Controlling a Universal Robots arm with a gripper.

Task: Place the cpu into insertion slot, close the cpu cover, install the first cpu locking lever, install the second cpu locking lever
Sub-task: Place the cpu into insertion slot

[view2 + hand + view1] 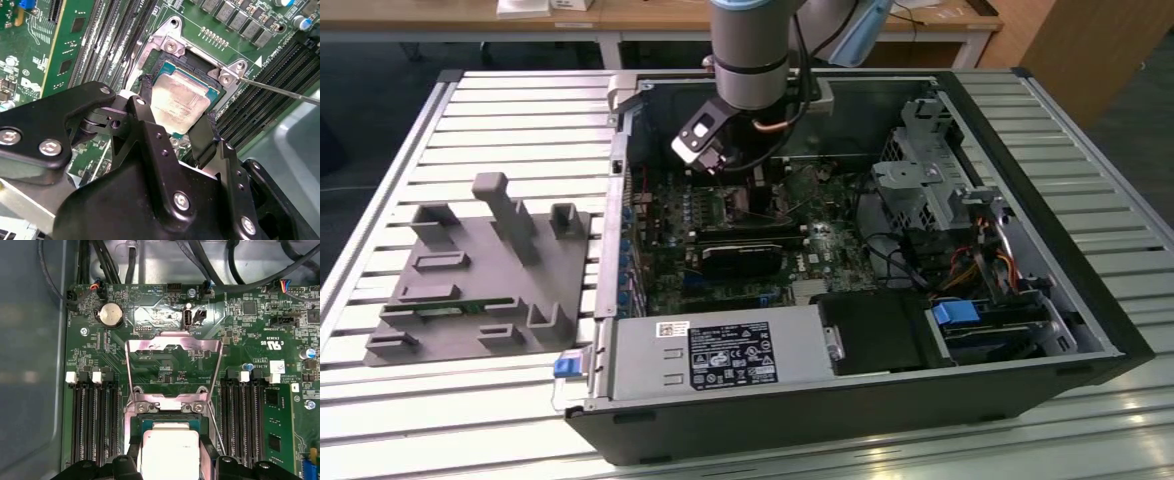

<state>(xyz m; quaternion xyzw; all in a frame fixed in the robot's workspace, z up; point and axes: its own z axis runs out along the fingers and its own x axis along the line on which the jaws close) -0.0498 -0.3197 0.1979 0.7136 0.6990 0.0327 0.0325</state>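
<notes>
One cpu (pixel 170 450), one cpu cover (pixel 172 344), one insertion slot (pixel 195 65) — one claw (pixel 180 102)

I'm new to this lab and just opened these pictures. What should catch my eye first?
The robot arm reaching down into an open computer case on a slatted table, in the exterior view. In the second wrist view its gripper holds the cpu by its edges at the insertion slot; the first wrist view shows the silvery cpu cover swung open.
</notes>
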